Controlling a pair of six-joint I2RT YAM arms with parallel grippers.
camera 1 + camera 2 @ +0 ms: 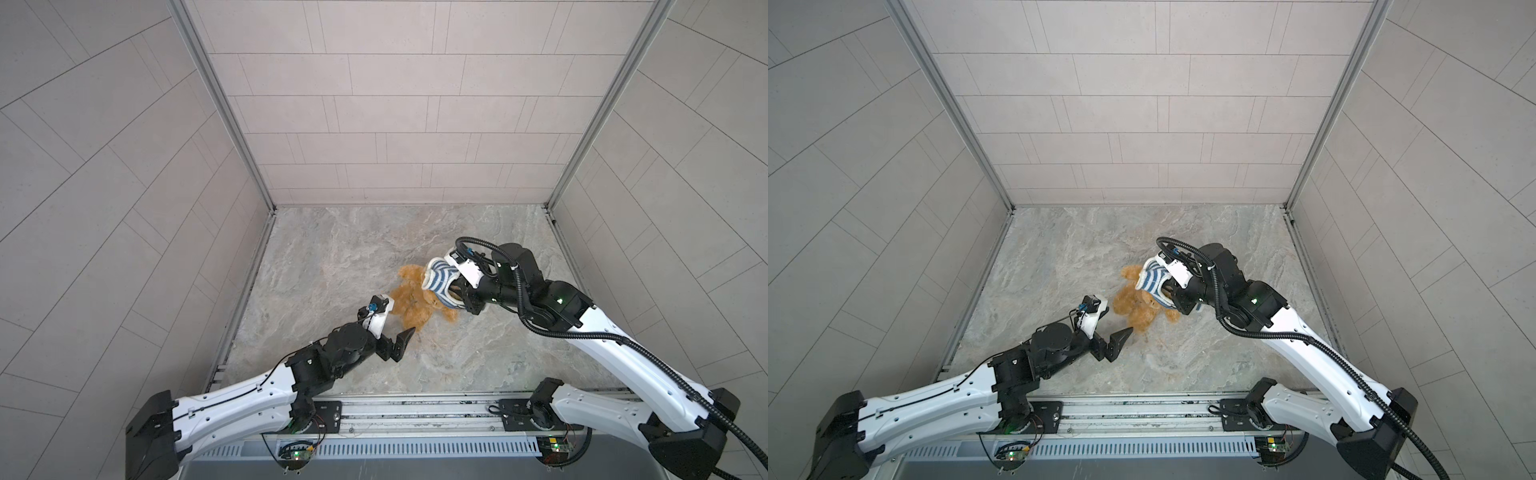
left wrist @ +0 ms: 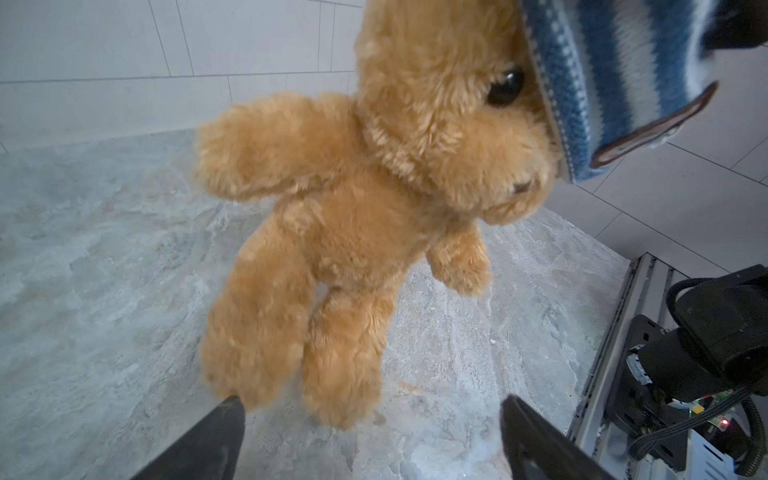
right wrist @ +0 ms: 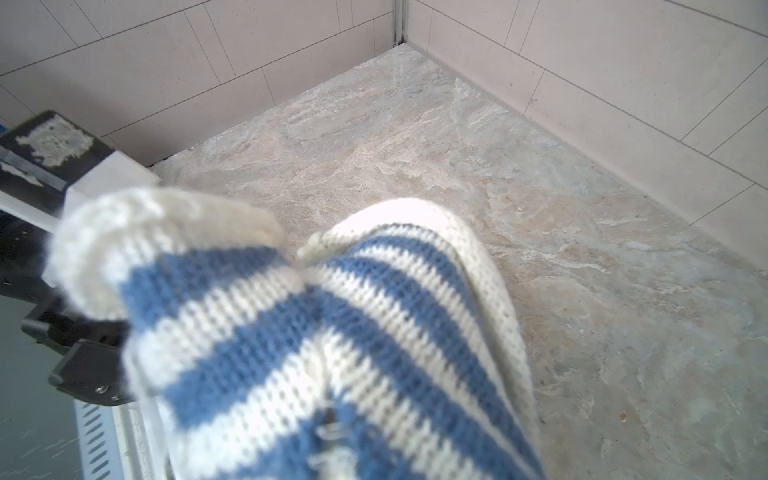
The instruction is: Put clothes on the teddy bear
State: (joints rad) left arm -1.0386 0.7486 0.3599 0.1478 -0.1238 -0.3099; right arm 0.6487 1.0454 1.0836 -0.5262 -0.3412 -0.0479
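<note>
The left pincer is released, its jaws spread wide and holding nothing. In the left wrist view one dark tip sits just beside the fur of a leg, though I cannot tell whether it touches. The other tip stands clear.

The right pincer is clenched on the striped shirt, its tips buried in the blue-and-white knit that covers the lower left and middle of the right wrist view.

The teddy bear is fluffy and golden-brown, with one glossy dark eye showing, one arm flung out and both legs dangling toward the marbled worktop. The shirt's hem, which carries a brown badge, is pulled over the crown of the bear's head down to the eye.

In both top views the bear is near the middle of the frame's lower half, between the two pincers. Its head is at the right pincer, and its feet are just to the upper right of the left pincer.
</note>
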